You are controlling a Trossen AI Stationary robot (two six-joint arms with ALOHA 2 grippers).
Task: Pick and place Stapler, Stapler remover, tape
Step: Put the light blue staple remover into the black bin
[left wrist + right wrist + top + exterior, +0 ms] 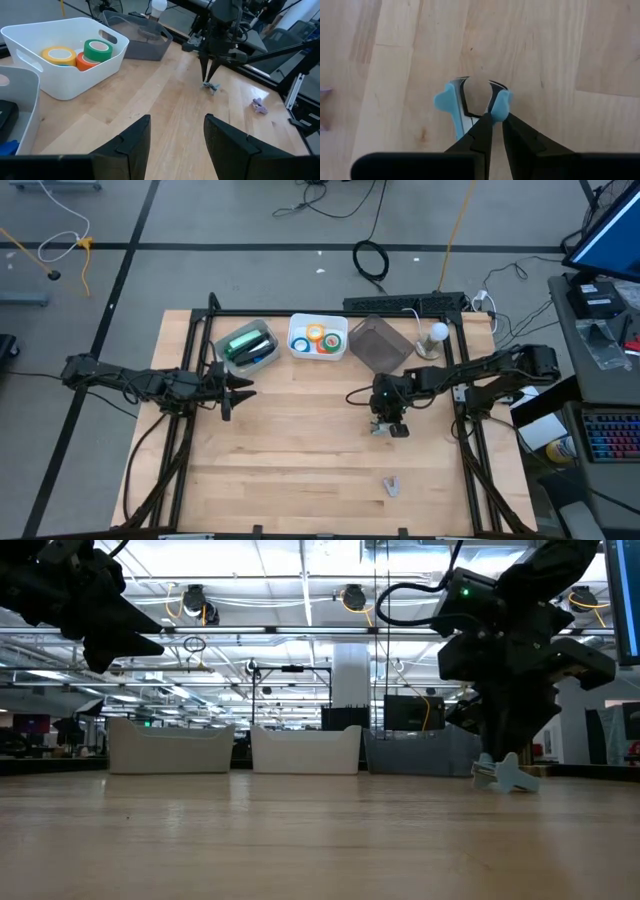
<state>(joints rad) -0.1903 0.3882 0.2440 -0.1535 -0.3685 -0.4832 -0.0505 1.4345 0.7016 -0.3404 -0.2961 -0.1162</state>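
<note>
While the blue staple remover (470, 107) lies on the table, the nearly closed right claw (496, 122) pinches its wing.

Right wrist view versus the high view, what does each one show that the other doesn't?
Only the right wrist view shows the right claw pinching one blue wing of the staple remover on the wood. Only the high view shows the left claw waiting by the bin with green items, the white bin of tape rolls, the grey bin and a second small remover. Both show the table.
</note>
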